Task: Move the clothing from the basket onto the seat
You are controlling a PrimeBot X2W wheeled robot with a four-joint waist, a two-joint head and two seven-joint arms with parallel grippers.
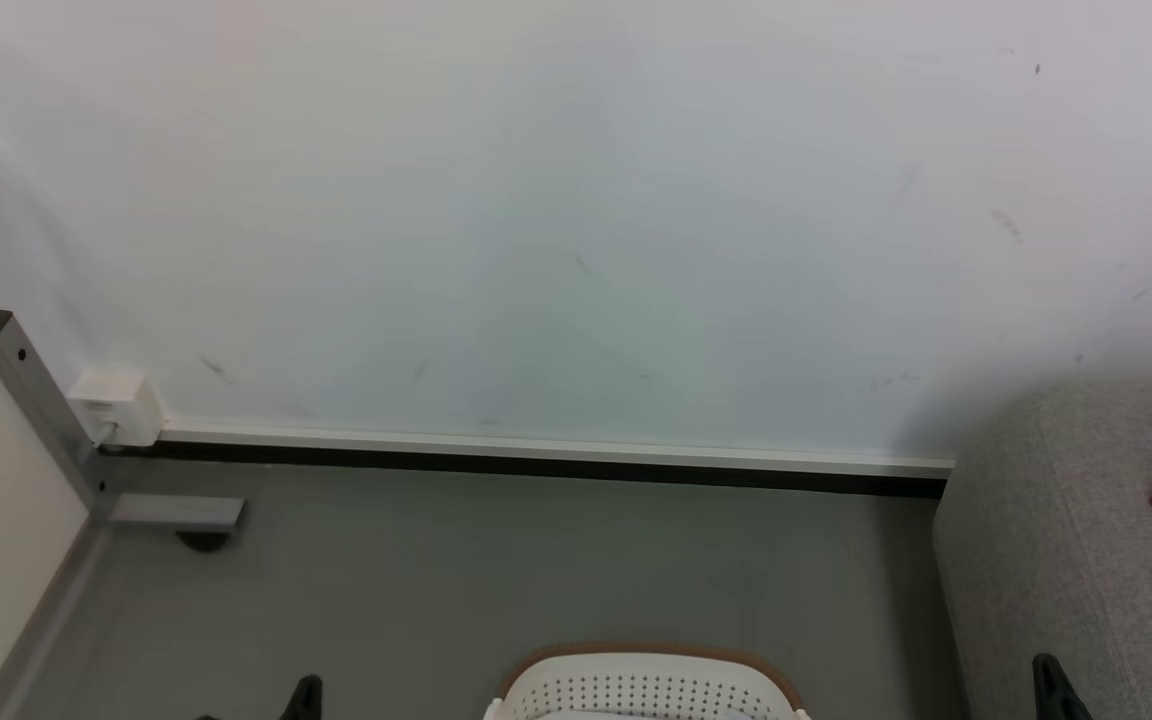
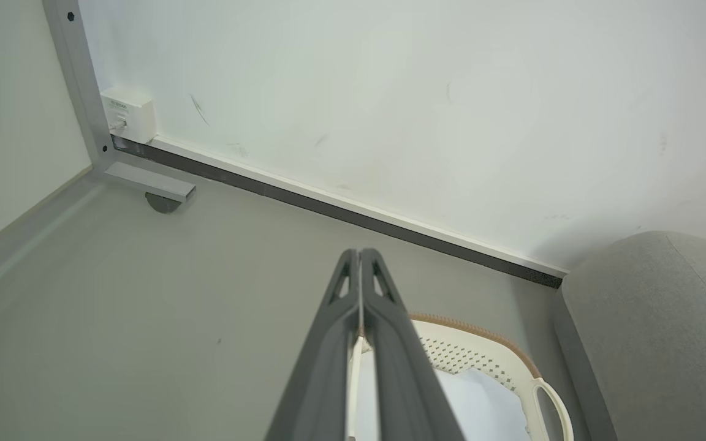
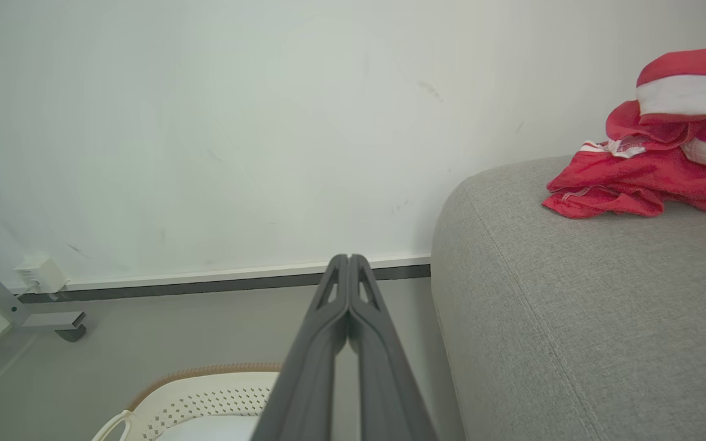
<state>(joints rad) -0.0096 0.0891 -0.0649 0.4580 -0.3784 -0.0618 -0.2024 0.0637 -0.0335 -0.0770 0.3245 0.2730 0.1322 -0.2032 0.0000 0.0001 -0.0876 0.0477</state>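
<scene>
Clothing: red pieces with white trim, heaped on top of the seat, set back from its rounded end edge.
Basket: on the floor, near the seat's end and short of the wall. The part of its inside that shows holds plain white fabric and no red; the rest is hidden.
Left hand: clenched, fingers pressed together, nothing seen between them, raised above the basket's near side.
Right hand: clenched, carrying nothing, beside the seat's end.
Progress: transfer judged done or nearly so. Left to do: check the hidden part of the basket for any red piece.
</scene>
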